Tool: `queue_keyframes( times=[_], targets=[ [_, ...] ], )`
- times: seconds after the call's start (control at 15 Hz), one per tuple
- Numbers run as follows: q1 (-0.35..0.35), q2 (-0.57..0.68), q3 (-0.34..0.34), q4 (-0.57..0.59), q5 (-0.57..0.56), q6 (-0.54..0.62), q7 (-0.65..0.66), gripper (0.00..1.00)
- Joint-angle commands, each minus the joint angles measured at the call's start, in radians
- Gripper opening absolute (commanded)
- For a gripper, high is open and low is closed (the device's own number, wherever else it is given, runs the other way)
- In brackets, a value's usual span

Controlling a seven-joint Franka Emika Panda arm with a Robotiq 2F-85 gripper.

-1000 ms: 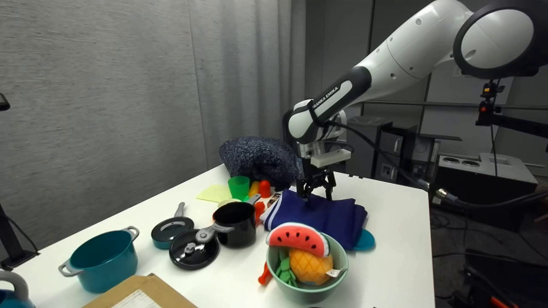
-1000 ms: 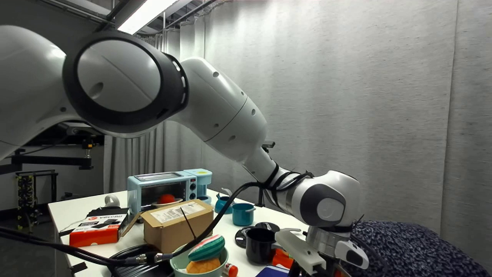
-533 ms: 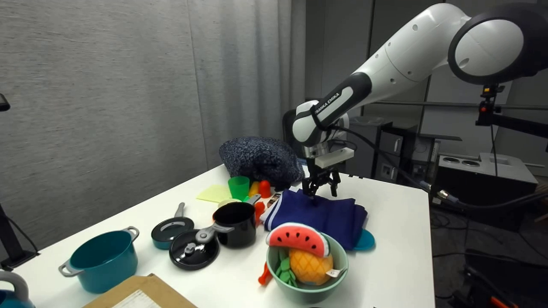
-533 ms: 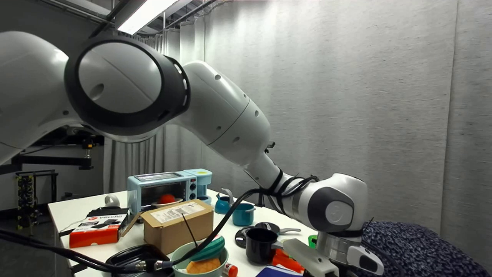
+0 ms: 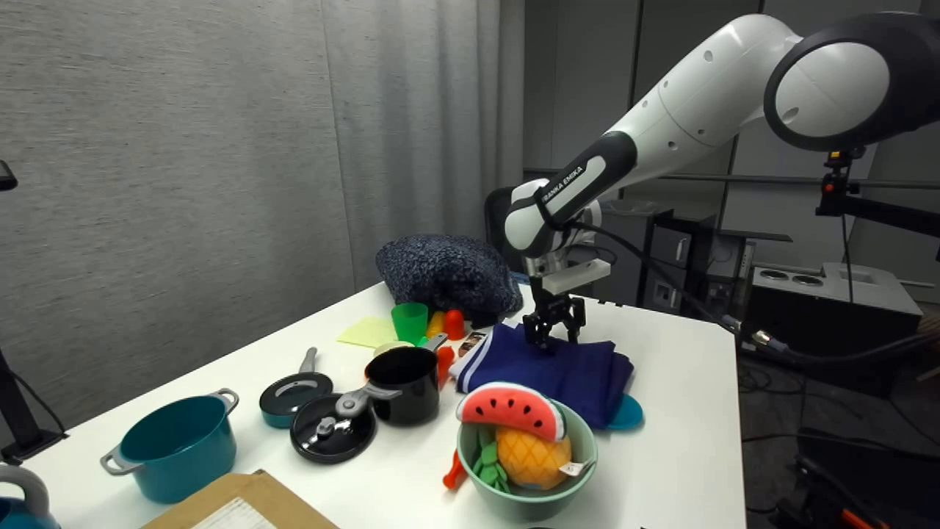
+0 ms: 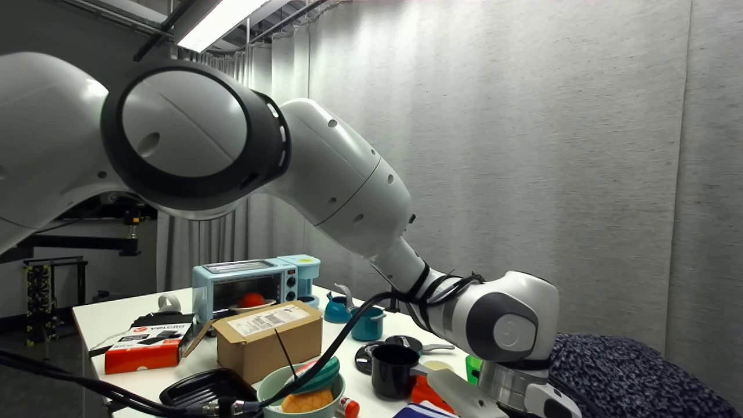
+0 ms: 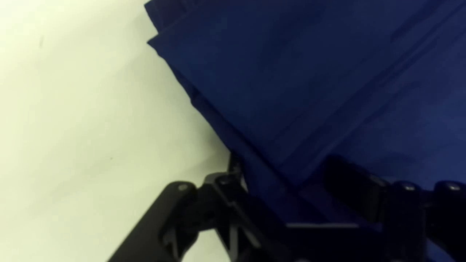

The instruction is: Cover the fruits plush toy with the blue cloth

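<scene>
Two fingers (image 7: pixel 351 185) of my tool (image 7: pixel 285 169) stand spread apart at an edge of the blue cloth (image 5: pixel 558 371), with some of the fabric between them. That cloth lies folded on the white surface (image 5: pixel 683 433), directly below my tool. Across the cloth from my tool sits the pale green bowl (image 5: pixel 518 505), where the watermelon plush (image 5: pixel 508 411) rests over the pineapple plush (image 5: pixel 532 457), both uncovered. Off to my tool's side, past the cloth's white-striped edge, stands a black pot (image 5: pixel 418 400).
</scene>
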Motion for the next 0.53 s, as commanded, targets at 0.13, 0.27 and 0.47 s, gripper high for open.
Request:
queue_keyframes(
  times=[0.13, 0.27, 0.47],
  targets=[
    [-0.017, -0.002, -0.007, 0.017, -0.004, -0.012, -0.006, 0.15],
    [-0.014, -0.007, -0.013, 0.016, -0.017, -0.017, -0.013, 0.01],
    [-0.004, -0.017, -0.022, 0.009, -0.049, -0.020, -0.022, 0.01]
  ],
)
